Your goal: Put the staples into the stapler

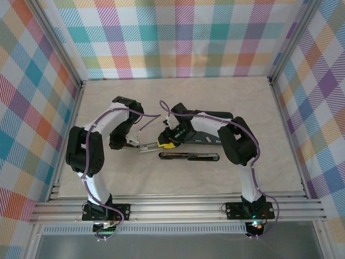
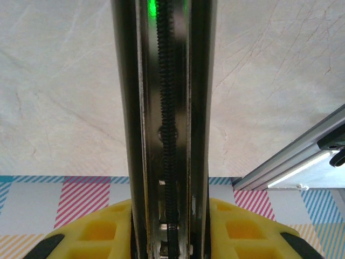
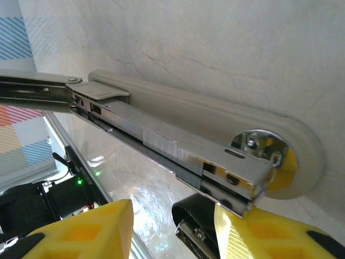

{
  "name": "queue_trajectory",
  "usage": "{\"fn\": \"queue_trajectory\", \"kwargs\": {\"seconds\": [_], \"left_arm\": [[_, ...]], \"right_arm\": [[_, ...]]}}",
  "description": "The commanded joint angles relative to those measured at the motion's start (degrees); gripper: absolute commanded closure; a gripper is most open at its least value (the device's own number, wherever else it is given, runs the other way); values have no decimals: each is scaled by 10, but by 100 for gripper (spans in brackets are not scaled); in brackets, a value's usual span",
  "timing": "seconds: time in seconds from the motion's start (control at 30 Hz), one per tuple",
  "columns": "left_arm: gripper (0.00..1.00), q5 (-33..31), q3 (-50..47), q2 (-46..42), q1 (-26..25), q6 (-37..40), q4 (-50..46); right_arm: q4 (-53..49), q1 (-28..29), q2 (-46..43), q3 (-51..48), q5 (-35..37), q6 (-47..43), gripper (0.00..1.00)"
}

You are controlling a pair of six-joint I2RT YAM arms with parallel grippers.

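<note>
**Loading step, magazine exposed.** The stapler [image 3: 215, 116] lies opened across the middle of the right wrist view. Its grey base rests against the desk [image 3: 226, 38] and its metal magazine [image 3: 135, 121] is uppermost. A ribbed light-grey strip, apparently the staples [image 3: 160, 141], sits mid-rail. The left pincer [image 2: 170, 232] clamps a metal channel [image 2: 161, 108], probably the stapler's opened top arm, with a spring running down its centre. The right pincer [image 3: 172, 226] has its fingers set wide at the free front end, lower right, gripping nothing evident. To proceed well, hold the channel level, slide the strip flush along the rail, and close without skewing.
</note>
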Motion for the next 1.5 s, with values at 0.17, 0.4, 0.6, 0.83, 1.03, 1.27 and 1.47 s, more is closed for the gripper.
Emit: {"fn": "queue_trajectory", "kwargs": {"seconds": [0.17, 0.4, 0.6, 0.83, 1.03, 1.27, 1.47], "left_arm": [[73, 12, -30, -20, 1, 3, -5], [73, 15, -35, -19, 2, 5, 7], [73, 15, -27, -11, 3, 3, 9], [73, 15, -27, -12, 2, 3, 8], [73, 17, -26, -14, 2, 7, 7], [73, 19, -27, -13, 0, 8, 6], [73, 22, -12, -10, -6, 5, 7]], "right_arm": [[-24, -19, -37, -18, 43, 13, 53], [-1, -18, -14, -10, 14, 34, 59], [-7, -11, 0, -8, -1, 37, 63], [0, -7, 16, -3, -6, 39, 66], [8, -4, 28, 4, -8, 41, 67], [22, -5, 37, 12, -9, 52, 65], [22, -4, 50, 17, -1, 56, 72]]}}
